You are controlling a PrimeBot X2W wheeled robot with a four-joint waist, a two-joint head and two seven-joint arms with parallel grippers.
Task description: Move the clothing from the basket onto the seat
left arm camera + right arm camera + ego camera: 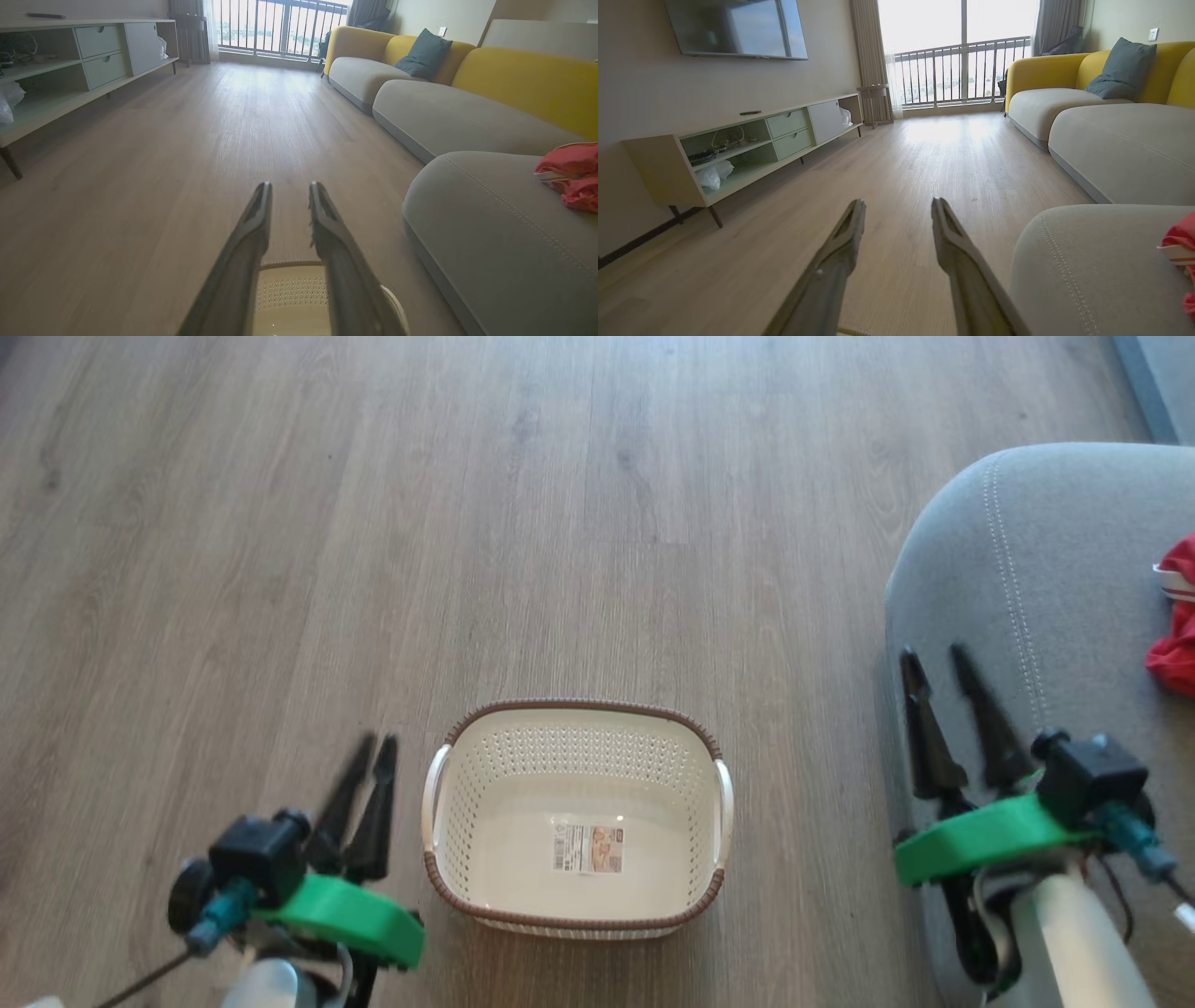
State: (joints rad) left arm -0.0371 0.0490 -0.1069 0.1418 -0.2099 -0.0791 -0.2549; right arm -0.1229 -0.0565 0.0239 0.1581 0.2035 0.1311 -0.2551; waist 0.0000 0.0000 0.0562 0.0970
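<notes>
The clothing [1178,616] is lying on the seat [1027,569], right of your right gripper [934,653], jaws spread. Your left gripper [378,740], jaws parted, is hovering beside the basket [579,709].

Wall-mounted television [735,28] above low cabinet [752,144]; balcony railing [962,70] beyond the cabinet, wood floor [924,163] before it.

Wooden floor [467,523] bears basket [579,707]; seat [1027,569] bears clothing [1178,630].
</notes>
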